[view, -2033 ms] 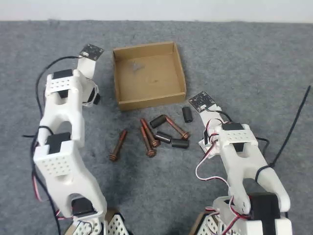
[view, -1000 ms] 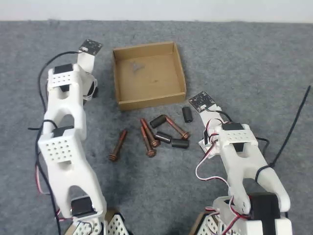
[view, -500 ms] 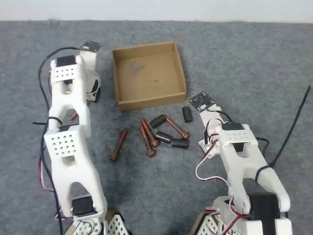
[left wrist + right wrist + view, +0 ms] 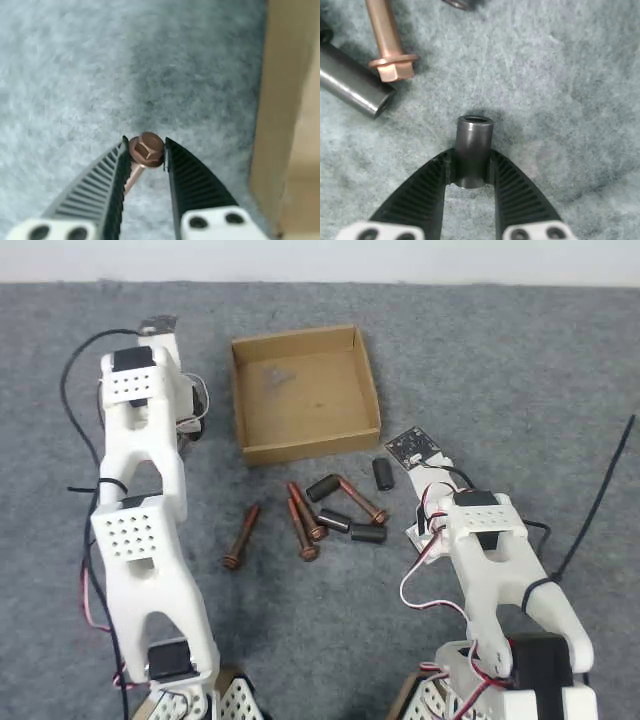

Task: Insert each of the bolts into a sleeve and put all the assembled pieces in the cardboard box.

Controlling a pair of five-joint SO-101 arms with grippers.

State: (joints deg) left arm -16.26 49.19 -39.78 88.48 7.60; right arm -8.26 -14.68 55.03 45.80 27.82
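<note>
Left gripper [image 4: 145, 144] pinches a bolt [image 4: 146, 151], cardboard box [image 4: 280, 100] wall just beside it. Right gripper [image 4: 472, 154] clamps a sleeve [image 4: 475, 137], open bench [image 4: 560, 75] ahead.

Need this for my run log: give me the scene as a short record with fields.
left gripper: jaws shut on a bolt, beside the cardboard box
right gripper: jaws shut on a sleeve, low over the carpet
box position: on the carpet, between the arms
loose bolts: four, in front of the box
loose sleeves: among those bolts
</note>
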